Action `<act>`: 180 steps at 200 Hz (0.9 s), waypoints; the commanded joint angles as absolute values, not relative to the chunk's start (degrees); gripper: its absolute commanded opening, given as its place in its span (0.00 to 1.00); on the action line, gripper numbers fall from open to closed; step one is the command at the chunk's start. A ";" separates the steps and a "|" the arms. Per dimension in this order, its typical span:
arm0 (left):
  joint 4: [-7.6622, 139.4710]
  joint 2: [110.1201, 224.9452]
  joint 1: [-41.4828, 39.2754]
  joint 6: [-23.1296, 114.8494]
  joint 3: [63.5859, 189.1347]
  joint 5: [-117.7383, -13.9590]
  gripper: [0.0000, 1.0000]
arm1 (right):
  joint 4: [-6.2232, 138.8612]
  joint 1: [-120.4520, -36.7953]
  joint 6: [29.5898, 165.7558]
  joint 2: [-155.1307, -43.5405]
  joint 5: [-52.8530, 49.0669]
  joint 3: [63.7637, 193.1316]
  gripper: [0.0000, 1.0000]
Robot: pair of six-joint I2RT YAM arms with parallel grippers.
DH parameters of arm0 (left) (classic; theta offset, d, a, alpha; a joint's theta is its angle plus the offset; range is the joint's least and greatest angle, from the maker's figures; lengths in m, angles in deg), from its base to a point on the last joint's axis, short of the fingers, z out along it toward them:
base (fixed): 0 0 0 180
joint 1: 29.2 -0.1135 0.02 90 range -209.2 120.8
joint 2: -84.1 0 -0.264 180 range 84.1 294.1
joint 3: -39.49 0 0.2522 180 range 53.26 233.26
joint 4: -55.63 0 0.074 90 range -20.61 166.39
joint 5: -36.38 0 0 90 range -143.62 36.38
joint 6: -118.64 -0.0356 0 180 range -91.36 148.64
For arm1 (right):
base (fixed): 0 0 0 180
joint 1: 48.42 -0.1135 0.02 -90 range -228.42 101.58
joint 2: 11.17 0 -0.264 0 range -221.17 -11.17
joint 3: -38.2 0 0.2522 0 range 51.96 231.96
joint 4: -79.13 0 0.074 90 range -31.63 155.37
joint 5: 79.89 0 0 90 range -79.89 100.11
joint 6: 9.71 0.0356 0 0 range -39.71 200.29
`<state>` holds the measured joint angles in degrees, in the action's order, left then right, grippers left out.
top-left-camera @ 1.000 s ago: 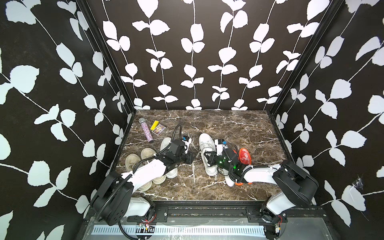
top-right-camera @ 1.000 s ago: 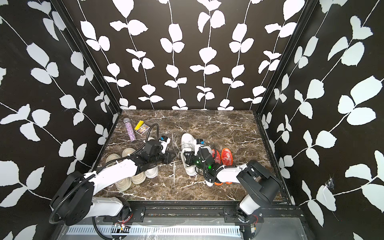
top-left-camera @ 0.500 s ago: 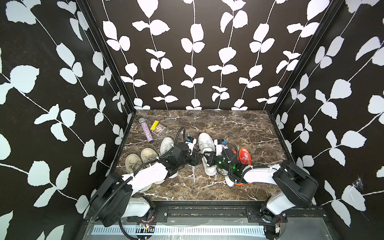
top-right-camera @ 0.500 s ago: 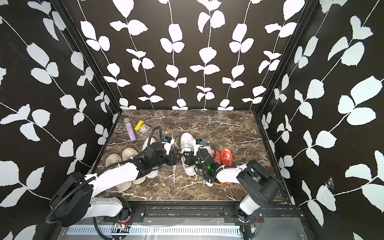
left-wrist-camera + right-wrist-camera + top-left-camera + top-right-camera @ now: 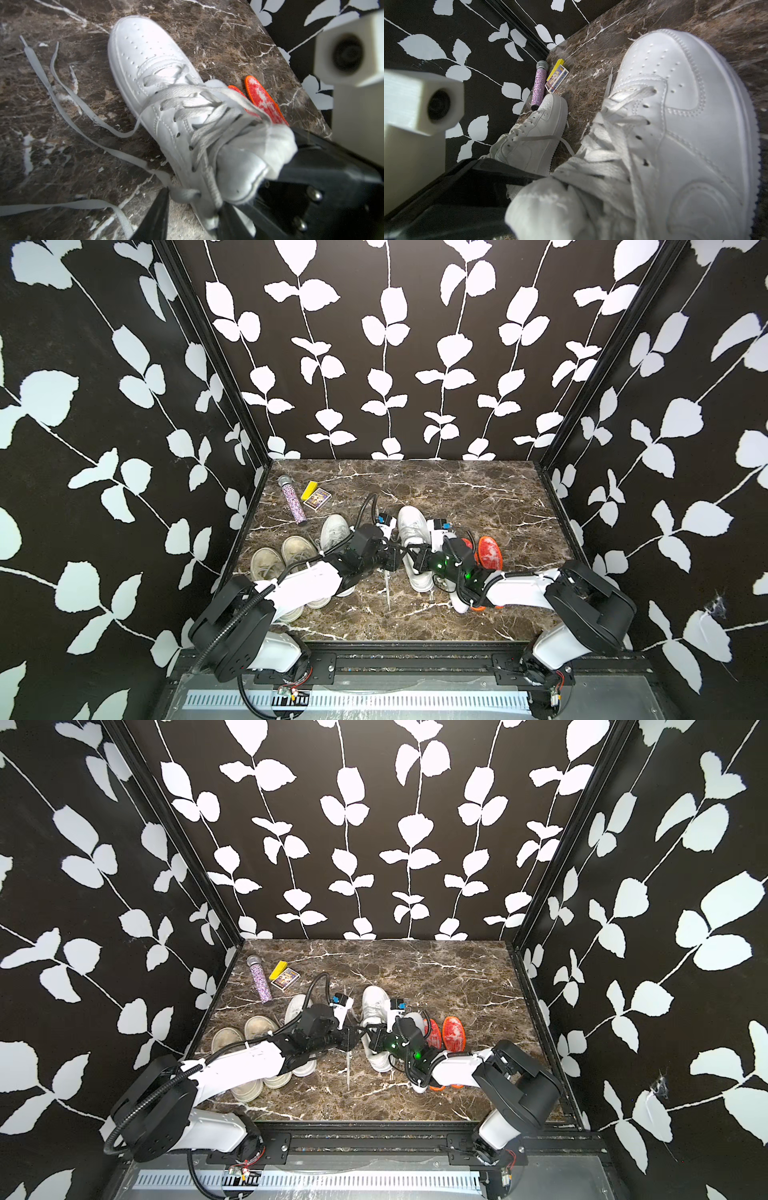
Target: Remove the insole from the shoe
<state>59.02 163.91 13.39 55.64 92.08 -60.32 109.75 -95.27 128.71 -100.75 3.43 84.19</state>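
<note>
A white lace-up shoe (image 5: pixel 409 526) (image 5: pixel 374 1002) stands mid-table with its toe pointing to the back. Its laces are loose (image 5: pixel 62 104). The insole inside it is hidden. My left gripper (image 5: pixel 395 558) (image 5: pixel 195 197) is at the shoe's left side by the collar. Its jaws are partly apart, with the side wall against one finger (image 5: pixel 228 220) and bare marble beside the other. My right gripper (image 5: pixel 415 553) (image 5: pixel 372 1036) is at the shoe's opening, shut on the tongue (image 5: pixel 276 149) (image 5: pixel 542 207) and holding it back. Its fingers are hidden in the right wrist view.
A second white sneaker (image 5: pixel 334 526) (image 5: pixel 542 128) stands left of the shoe. A beige pair (image 5: pixel 266 564) stands further left. Two orange-red insole-shaped pieces (image 5: pixel 489 552) (image 5: pixel 261 99) lie at the right. A glittery purple microphone (image 5: pixel 293 502) and a yellow card box (image 5: pixel 316 497) lie back left.
My left arm has moved a little right to the middle shoe's side, and its jaws have narrowed. The right arm has stayed put on the shoe.
</note>
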 commanded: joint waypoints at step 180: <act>81.77 167.11 4.74 57.02 95.94 -27.96 0.00 | 126.79 -96.18 134.90 -92.14 -6.77 89.75 0.00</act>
